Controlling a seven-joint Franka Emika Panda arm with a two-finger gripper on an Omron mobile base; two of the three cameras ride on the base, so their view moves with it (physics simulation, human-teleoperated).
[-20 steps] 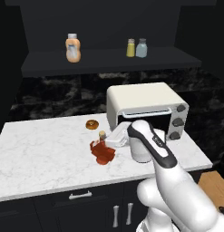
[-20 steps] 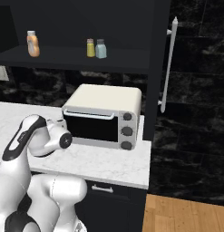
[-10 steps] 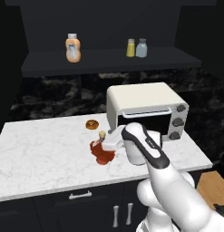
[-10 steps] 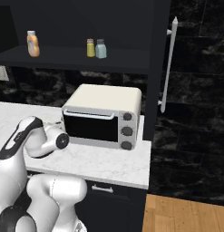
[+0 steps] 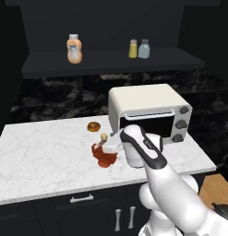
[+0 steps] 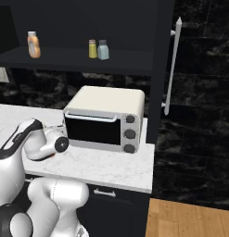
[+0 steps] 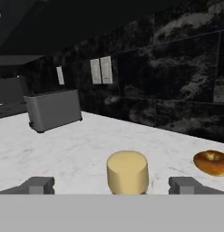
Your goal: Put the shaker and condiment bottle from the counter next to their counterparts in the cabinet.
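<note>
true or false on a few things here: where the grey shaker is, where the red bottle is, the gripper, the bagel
1. The grey shaker stands on the cabinet shelf beside the yellow shaker. True.
2. The red bottle is on the shelf. False: it is on the counter.
3. The gripper has its fingers either side of the bottle's cork cap. True.
4. The bagel sits on top of the toaster oven. False: it lies on the counter.

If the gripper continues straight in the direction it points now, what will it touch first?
Most likely the tan cap of the condiment bottle, which sits centred between the two fingertips of the gripper in the hand view. Beyond it lies bare counter, then the dark wall. Exact depth is unclear.
</note>
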